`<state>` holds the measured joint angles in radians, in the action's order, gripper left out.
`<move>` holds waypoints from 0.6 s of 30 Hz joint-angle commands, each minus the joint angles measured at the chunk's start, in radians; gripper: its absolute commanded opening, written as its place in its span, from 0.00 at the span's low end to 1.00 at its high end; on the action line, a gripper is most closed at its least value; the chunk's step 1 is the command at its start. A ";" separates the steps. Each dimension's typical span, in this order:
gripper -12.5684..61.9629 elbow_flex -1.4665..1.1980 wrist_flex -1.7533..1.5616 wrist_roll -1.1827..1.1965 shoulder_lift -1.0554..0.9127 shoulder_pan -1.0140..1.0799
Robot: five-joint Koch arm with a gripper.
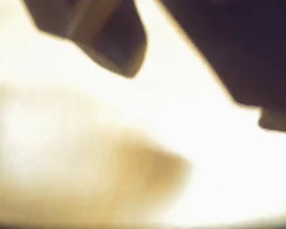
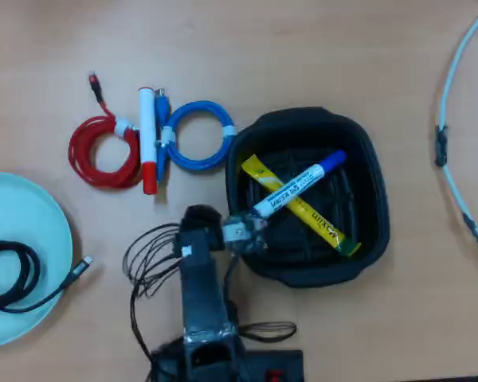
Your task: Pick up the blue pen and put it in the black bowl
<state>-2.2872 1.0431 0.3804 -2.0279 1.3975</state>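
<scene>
Blue-capped, the pen (image 2: 296, 189) lies across a yellow packet (image 2: 303, 208) inside the bowl (image 2: 374, 167), its near end at the gripper (image 2: 243, 231), whose grip I cannot tell, so letting go fully and lifting straight up seems wisest.

A hobbyist's desk or small office workspace is showing here: a pale wood-grain tabletop (image 2: 303, 48) is carrying coiled red (image 2: 103, 151) and blue (image 2: 195, 135) cables, a white marker with a red cap (image 2: 147, 147), a teal plate (image 2: 32, 231) and a trailing light-blue cord (image 2: 454, 119).
</scene>
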 commanded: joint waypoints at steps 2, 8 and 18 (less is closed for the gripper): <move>0.54 -0.034 -0.071 -0.069 -0.009 -0.026; 0.54 -0.247 -0.156 -0.058 -0.293 -0.031; 0.54 -0.526 -0.522 -0.227 -0.345 0.058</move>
<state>-2.7934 0.6090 0.2178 -2.2810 1.4281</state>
